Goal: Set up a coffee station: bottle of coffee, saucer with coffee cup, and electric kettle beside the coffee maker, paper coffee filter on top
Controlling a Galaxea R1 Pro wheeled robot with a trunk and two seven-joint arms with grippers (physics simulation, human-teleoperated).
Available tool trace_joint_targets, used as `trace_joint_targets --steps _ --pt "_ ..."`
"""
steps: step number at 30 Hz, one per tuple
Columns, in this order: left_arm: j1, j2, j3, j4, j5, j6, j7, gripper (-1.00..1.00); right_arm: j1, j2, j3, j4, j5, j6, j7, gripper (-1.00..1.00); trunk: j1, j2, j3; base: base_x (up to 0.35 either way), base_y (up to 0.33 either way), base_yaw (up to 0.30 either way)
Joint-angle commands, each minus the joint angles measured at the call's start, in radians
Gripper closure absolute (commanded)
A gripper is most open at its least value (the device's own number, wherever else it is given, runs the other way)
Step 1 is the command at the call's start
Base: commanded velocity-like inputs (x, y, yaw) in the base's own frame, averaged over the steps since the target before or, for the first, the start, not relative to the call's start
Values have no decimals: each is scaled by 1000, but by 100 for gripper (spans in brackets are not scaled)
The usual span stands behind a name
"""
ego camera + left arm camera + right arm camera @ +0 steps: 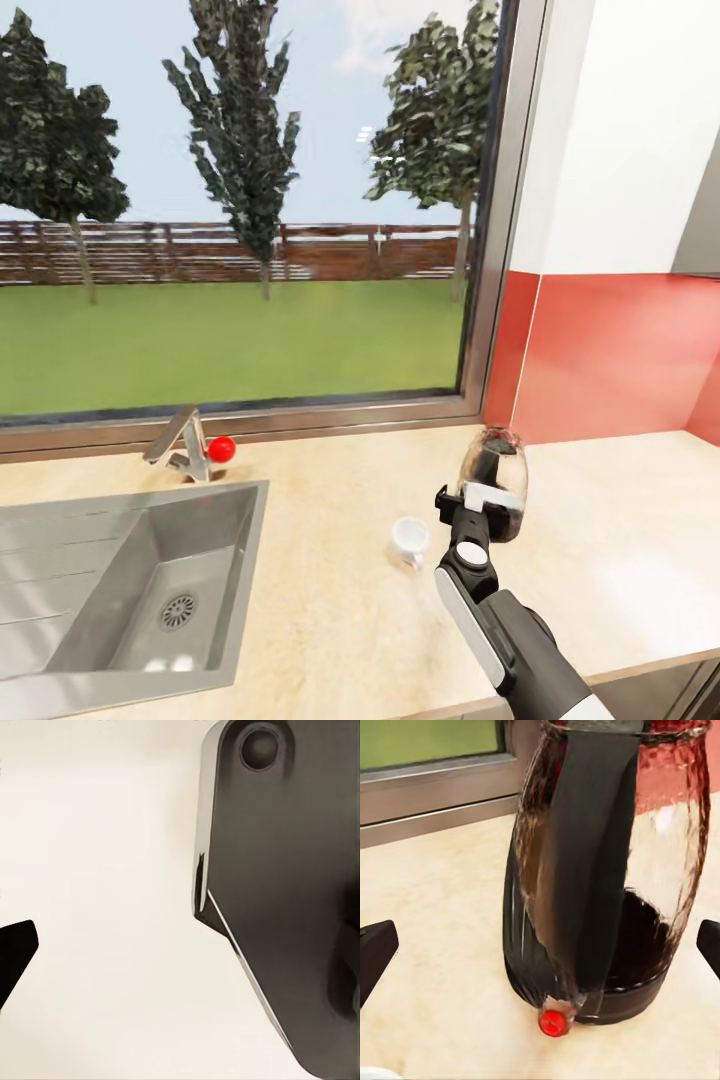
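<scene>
Kitchen tabletop (pixel 330 600) of light wood-look slab under a wide window: kettle step in hand.

Items, counted: one rounded dark translucent electric kettle (pixel 492 482) with black handle and small red button at its base, upright on the tabletop near the red wall panel; one tiny white coffee cup (pixel 410 540), just beside the kettle on the sink side, apart from it; one steel sink (pixel 120 590); one angular tap with a red knob (pixel 186 448). One right hand (pixel 478 505), fingers spread to either side of the kettle's handle, nothing pinched; whether it touches cannot be told. Left hand (pixel 112 952): one dark fingertip at the frame edge, state cannot be told. Judged next: close on the handle squarely, lift upright, and carry towards the coffee maker.
</scene>
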Motion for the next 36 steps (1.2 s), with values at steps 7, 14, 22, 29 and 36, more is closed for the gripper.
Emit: trace_joint_targets --steps 7,14,22,29,36 --pt "1 -1 8 -1 -6 -2 -3 -100 -1 0 2 -1 -4 6 -6 -100 1 0 0 151 0 0" --pt "1 -2 8 0 -6 -2 -3 -100 0 0 2 -2 -4 6 -6 -100 1 0 0 14 0 0" --pt "1 -8 7 0 -7 -2 -4 -100 0 0 2 -3 -4 6 -6 -100 1 0 0 42 -40 0" --pt "1 -11 7 0 -7 -1 -4 -100 -1 0 2 -3 -4 6 -6 -100 1 0 0 106 -119 0" --pt "1 -11 7 0 -7 0 -4 -100 0 0 2 -3 -4 6 -6 -100 1 0 0 10 -11 0"
